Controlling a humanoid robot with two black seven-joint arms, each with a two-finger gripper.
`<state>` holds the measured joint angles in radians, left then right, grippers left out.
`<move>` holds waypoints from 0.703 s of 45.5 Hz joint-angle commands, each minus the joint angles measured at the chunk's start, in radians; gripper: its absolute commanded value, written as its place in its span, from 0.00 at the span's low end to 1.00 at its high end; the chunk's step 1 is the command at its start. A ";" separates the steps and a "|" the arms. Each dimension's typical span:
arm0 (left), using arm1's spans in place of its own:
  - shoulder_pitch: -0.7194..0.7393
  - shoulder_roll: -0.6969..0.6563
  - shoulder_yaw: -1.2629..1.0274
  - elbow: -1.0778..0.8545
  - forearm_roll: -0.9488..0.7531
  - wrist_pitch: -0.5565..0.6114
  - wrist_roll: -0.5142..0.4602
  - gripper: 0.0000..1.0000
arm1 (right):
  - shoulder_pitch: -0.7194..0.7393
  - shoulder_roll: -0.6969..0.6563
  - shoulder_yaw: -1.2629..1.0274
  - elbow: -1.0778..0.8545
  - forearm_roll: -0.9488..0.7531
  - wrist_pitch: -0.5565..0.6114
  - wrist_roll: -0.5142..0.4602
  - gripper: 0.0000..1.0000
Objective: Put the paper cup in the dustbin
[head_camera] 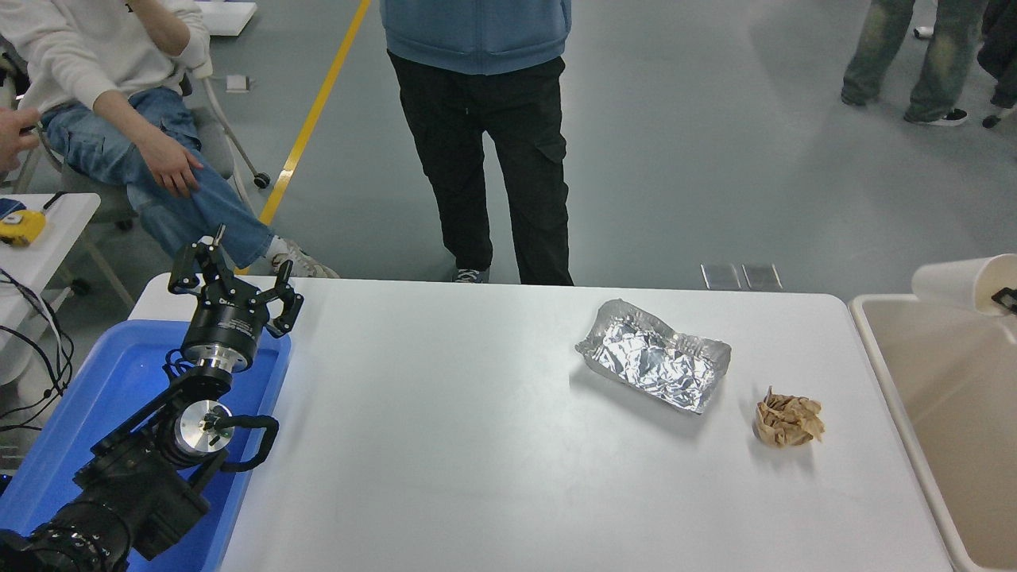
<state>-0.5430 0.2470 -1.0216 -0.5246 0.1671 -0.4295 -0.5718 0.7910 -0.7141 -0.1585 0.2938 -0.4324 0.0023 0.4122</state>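
Now the right gripper (1006, 299) barely shows: only a dark tip at the pic's right edge, clamped on the rim of the paper cup (953, 284). Rest of the arm is out of frame. Cup hangs off that tip lying roughly sideways, base pointing away from the gripper toward the table side, mouth at the gripper end. It sits over the far-left corner region of the dustbin (874, 334), above the rim, not inside yet.

Handling, my guess: cup is v. light, thin-walled, crushes easily, so a rim pinch w/ one finger inside and one outside is the sensible hold; squeezing the body would dent it. Dry paper isn't slippery. Once let go it should drop straight, though being so light it could bounce or roll.

Looks: small, plain white, tapered, rolled rim; inside not visible at this angle.

Further out from the gripper, on the white table (477, 445): crumpled brown paper ball (787, 421) nearest, then crinkled foil tray (653, 365). Well apart, at the far end, left gripper (238, 290) is parked w/ fingers spread over the blue tray (95, 397). A person (481, 135) stands beyond the table.
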 commanded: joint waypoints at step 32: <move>0.000 0.000 0.000 0.000 0.000 0.000 0.000 1.00 | -0.248 0.312 0.203 -0.303 0.397 -0.166 -0.133 0.00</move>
<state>-0.5430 0.2470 -1.0216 -0.5246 0.1672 -0.4295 -0.5722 0.5705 -0.4524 -0.0455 0.0014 -0.0811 -0.0804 0.2876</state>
